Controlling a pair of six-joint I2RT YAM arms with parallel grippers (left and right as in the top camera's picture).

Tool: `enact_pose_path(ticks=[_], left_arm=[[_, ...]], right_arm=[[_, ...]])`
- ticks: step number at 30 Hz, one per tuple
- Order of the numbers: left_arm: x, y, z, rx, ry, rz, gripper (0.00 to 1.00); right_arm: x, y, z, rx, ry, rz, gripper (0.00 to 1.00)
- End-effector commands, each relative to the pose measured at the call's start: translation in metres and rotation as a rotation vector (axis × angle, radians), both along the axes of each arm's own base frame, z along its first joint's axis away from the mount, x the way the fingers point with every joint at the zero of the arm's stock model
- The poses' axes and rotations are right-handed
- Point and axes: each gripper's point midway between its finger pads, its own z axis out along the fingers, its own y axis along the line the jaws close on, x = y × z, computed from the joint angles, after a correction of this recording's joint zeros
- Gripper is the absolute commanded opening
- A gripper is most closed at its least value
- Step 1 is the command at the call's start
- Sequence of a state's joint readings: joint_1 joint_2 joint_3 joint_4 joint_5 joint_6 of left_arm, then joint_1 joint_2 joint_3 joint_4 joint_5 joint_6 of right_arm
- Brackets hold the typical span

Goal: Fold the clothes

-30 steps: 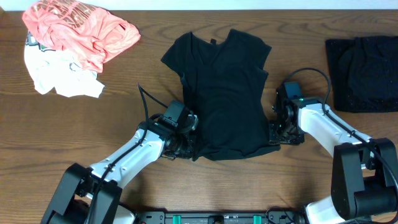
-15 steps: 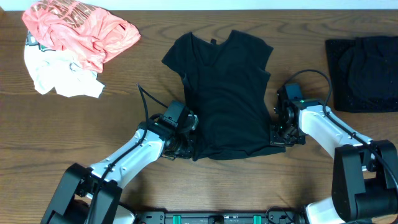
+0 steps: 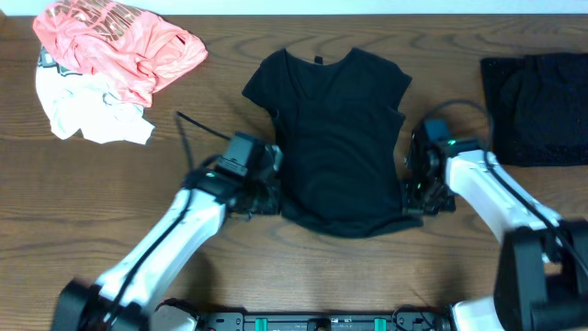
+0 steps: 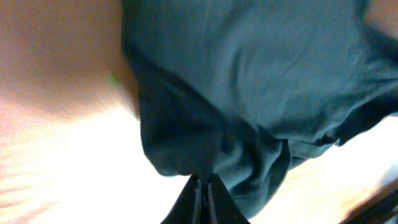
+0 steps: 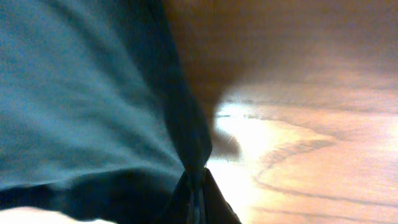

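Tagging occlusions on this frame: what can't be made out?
Overhead: left gripper fingertips, hidden by its wrist and motion blur.
Overhead: black folded garment, cut by right edge.
Overhead: white garment, partly under coral-pink shirt.
Wrist views: black shirt partly fills frame, blurred; hem detail lost.

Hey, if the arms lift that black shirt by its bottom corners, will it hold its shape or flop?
Probably floppy: the black shirt bunches into folds where the left gripper pinches it. Likely light too: it lies thin and flat.
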State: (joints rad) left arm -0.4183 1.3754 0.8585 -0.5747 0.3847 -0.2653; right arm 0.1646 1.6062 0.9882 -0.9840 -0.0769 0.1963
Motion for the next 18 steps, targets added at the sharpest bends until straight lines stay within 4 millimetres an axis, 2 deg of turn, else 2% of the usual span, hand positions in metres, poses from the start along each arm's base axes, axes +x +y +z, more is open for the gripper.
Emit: enact_pose_path(ticks=[1,9,14,18], left_arm=[[0.023,0.014,0.053,0.012,-0.17,0.058,0.06],[0.027,0.046,0.159,0.042,-0.471,0.17,0.06],[0.018,0.06,0.232,0.005,-0.674,0.212,0.06],[0.009,0.075,0.278,-0.011,-0.803,0.269,0.06]], right_arm=[[0.035,0.003,0.06,0.037,-0.205,0.036,0.01],[0.057,0.0,0.159,0.036,-0.443,0.053,0.01],[0.061,-0.003,0.217,0.031,-0.564,0.061,0.01],[0.062,-0.008,0.264,0.012,-0.666,0.06,0.01]])
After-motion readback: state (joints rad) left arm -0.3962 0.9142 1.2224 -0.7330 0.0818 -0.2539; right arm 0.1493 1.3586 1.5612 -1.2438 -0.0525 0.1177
